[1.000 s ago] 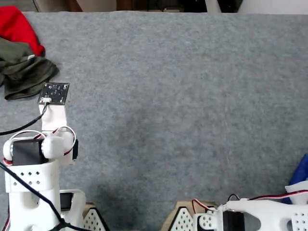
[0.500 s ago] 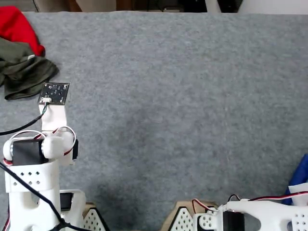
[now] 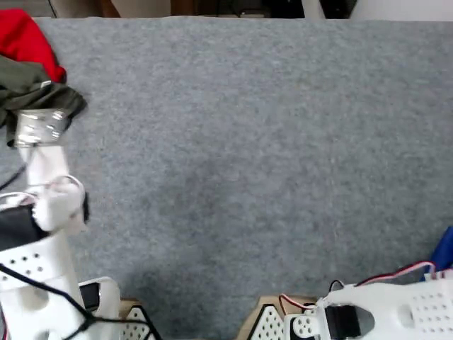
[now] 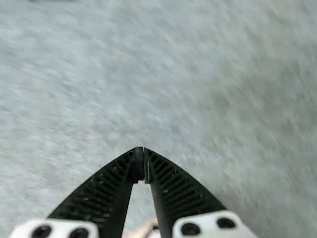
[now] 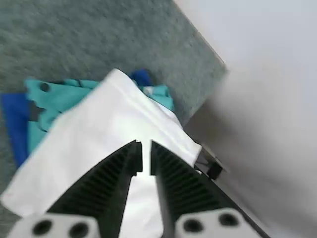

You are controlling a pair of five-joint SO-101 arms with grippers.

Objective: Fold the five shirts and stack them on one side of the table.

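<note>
Opening the left gripper [image 4: 141, 154], now pressed together empty, should precede pinching an edge of the olive shirt [image 3: 35, 88] at 10 o'clock by the red shirt [image 3: 25, 39]; right gripper [image 5: 144, 148], seemingly closed, hangs over the white shirt [image 5: 99, 134] at 4 o'clock.

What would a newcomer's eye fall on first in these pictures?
The red shirt and the green shirt lie crumpled at the far left corner of the grey table, with an arm above the green one. At the near right edge, a white shirt lies on a teal shirt and a blue shirt.
</note>
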